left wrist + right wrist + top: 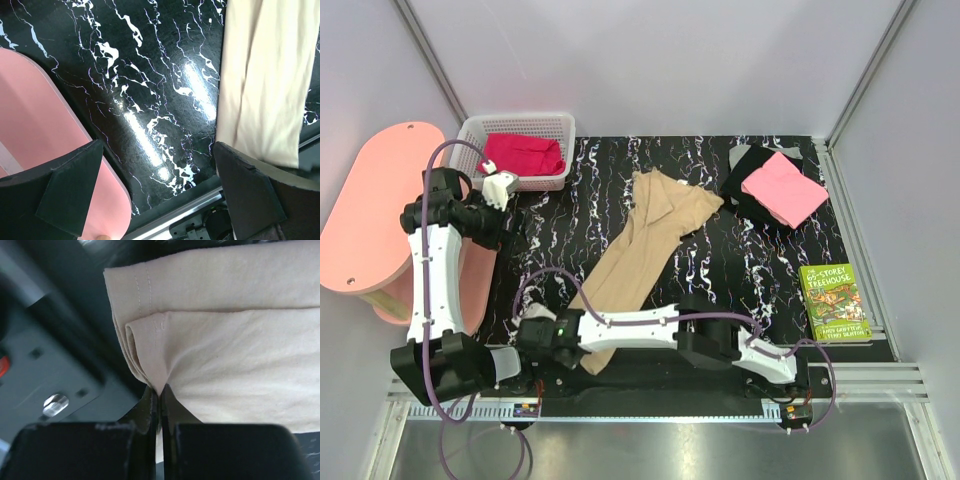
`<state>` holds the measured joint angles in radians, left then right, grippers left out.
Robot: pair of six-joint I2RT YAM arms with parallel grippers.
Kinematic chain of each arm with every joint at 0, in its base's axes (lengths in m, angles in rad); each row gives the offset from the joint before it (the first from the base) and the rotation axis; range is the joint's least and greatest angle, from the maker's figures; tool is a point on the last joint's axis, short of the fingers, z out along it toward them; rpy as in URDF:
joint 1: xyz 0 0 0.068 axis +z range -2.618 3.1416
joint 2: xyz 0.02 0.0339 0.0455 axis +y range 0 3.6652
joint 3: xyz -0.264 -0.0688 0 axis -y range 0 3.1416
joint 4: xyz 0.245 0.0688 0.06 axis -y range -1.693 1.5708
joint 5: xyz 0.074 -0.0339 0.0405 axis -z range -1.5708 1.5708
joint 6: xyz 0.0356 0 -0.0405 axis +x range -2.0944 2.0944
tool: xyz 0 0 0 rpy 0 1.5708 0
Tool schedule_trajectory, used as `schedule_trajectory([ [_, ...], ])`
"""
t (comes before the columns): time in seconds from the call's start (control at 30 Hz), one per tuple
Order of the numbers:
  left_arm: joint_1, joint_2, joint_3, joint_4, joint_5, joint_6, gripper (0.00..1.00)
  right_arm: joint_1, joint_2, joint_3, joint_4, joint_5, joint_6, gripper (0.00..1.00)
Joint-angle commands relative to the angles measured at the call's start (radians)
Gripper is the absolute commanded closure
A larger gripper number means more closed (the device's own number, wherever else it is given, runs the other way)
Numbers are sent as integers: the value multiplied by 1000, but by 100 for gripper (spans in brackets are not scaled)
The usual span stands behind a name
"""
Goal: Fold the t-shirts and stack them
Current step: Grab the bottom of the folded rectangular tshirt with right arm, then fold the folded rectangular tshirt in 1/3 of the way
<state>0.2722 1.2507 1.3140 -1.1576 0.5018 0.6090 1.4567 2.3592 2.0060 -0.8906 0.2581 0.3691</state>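
Note:
The tan-beige t-shirt (645,245) lies folded lengthwise in a long diagonal strip across the black marbled table. My right gripper (582,357) is at its near end, shut on the hem corner (160,352), with layered cloth edges bunched between the fingers (160,390). My left gripper (500,188) is raised near the basket, open and empty (156,165), with the tan shirt (265,80) at its right. A folded pink t-shirt (782,188) lies on a black one (748,172) at the back right. The magenta-red t-shirt (523,153) lies in the white basket (555,128).
A pink oval side table (370,215) stands left of the table, also in the left wrist view (35,125). A green paperback book (833,302) lies at the right near edge. A metal rail (660,410) runs along the near edge.

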Motion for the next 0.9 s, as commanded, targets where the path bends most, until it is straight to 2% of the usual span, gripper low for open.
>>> schedule_trajectory([
  [0.0, -8, -34, 25, 26, 27, 1, 1, 36, -37, 53, -64, -56, 44, 100],
  [0.23, -18, -31, 21, 36, 24, -8, 1, 28, -118, 27, -88, 33, 21, 100],
  [0.43, -37, -20, 21, 45, 4, -17, 1, 4, -224, -13, -88, 52, 21, 100],
  [0.6, -73, -16, 21, 59, -19, -38, 1, -38, -327, -67, -53, -9, 30, 100],
  [0.87, -122, -13, 36, 67, -54, -63, 1, -188, -494, -280, 82, -141, 37, 100],
])
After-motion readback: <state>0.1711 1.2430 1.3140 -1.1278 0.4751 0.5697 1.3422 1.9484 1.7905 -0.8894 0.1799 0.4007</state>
